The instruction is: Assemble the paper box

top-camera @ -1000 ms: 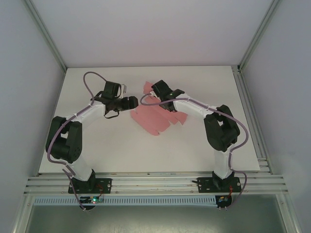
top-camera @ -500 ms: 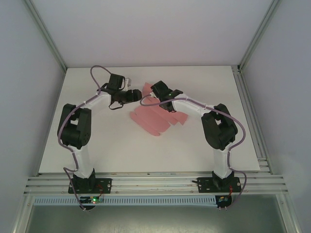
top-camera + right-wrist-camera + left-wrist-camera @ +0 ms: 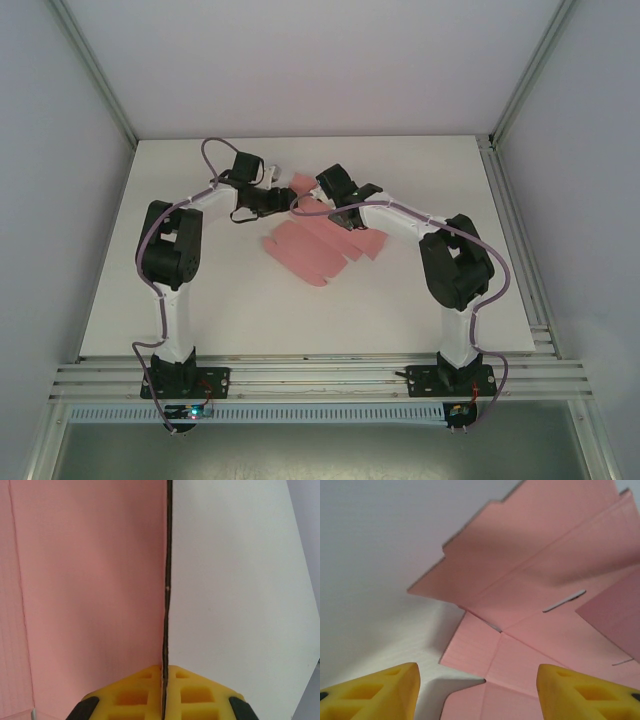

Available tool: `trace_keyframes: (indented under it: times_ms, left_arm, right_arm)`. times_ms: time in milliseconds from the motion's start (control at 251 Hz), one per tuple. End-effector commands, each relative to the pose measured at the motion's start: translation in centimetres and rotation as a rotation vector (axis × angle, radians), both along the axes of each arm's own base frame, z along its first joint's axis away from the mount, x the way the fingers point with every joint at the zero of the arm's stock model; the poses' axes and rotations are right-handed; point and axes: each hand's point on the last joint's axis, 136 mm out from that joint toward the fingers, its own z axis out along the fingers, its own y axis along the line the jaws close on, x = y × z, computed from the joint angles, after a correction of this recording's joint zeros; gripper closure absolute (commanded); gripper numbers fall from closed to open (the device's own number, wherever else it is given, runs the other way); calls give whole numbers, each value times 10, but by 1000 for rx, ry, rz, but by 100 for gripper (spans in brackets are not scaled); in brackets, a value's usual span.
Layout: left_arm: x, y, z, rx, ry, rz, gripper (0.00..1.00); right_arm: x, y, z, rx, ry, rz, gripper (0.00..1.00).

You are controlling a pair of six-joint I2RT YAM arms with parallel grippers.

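Lying on the white table (image 3: pixel 190 290) between the two arms, a little beyond the middle toward the far side: the box (image 3: pixel 318 248), not yet a box at all but a creased pink sheet with many flaps, spreading mostly flat, with its far part tilting up off the surface. Pinching that raised card with the right gripper (image 3: pixel 325 192), jaws closed hard on the thin sheet. Showing, from the right wrist, the card edge-on as a dark line climbing straight up from between the yellow fingertips (image 3: pixel 135 697), with pink surface stretching away on the left of that line and bare table on the right. Reaching in from the other side with the left gripper (image 3: pixel 278 203), hovering just beside the sheet's far-left flaps and gripping nothing, jaws standing wide apart. Framing, from the left wrist, the scene between two yellow fingertips (image 3: pixel 385 690) at the bottom corners: a large pink panel leaning up and casting a soft shadow beneath it, a short slit cutting through the card near the right, fold lines crossing where smaller flaps are meeting, and one lower flap lying flat on the table just ahead of the open jaws. Facing each other across the far end of the sheet, both grippers working close together, near but not touching, with both elbows bending outward toward the table's sides.
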Motion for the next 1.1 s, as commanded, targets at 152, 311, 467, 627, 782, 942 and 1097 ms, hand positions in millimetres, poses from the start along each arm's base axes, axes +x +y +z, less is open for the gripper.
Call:
trace_keyframes:
  times_ms: [152, 311, 467, 627, 782, 942, 1097]
  left_arm:
    - [-8, -10, -17, -34, 45, -56, 40]
    - [-12, -19, -21, -33, 58, -86, 41]
    - [-18, -29, -7, -58, 13, -132, 51]
    - [-23, -29, 8, 38, -62, -150, 54]
    - [-33, -43, 12, 48, -94, -213, 54]
    - [-40, -61, 13, -3, -97, -266, 54]
    - [-48, -78, 13, -2, -131, -309, 54]
  right_arm:
    - [-7, 1, 5, 46, 17, 2, 100]
    - [-10, 2, 7, 61, 17, 3, 100]
    - [-10, -1, 5, 58, 18, -19, 100]
    - [-12, -1, 3, 58, 24, -21, 100]
    - [-17, 5, -1, 73, 42, -10, 100]
    - [-20, 7, -4, 78, 51, -7, 100]
    - [-24, 12, -6, 91, 56, 5, 100]
